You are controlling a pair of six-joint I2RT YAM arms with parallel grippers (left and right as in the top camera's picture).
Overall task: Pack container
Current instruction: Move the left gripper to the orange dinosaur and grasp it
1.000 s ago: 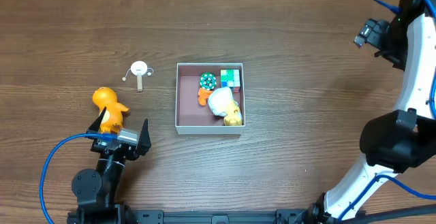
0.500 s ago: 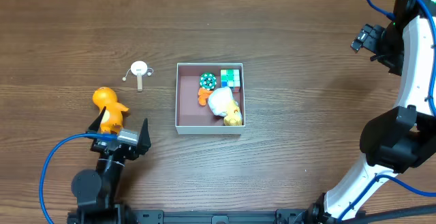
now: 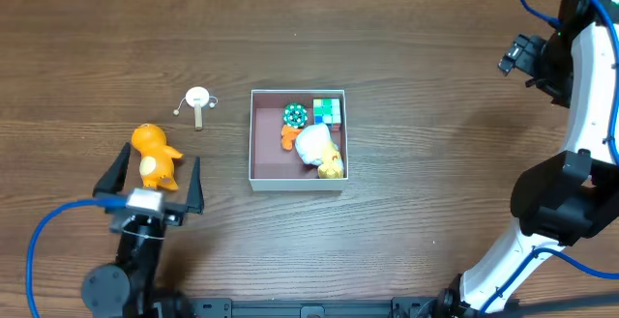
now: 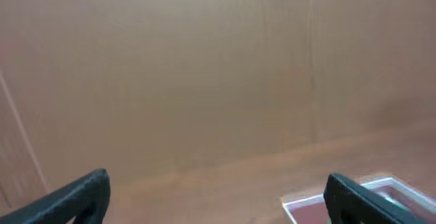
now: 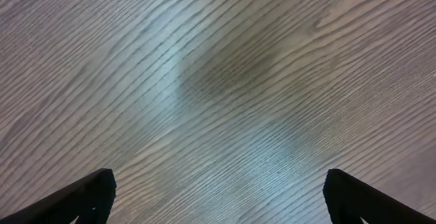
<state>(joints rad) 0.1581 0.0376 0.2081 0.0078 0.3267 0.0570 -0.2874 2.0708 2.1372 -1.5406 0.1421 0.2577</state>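
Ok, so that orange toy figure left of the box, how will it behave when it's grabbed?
The orange toy figure looks like moulded plastic, so it is probably stiff and light. Its rounded head and body could slip or twist in a pinch grip. Its uneven outline suggests a push would spin it rather than slide it straight.

Overhead looks straight down on the whole worktop [image 3: 435,115]. The left wrist view, raised over the left side, faces almost level and shares a corner of the container [image 4: 308,212] [image 3: 268,159] with overhead. The right wrist view looks closely down by the right edge.
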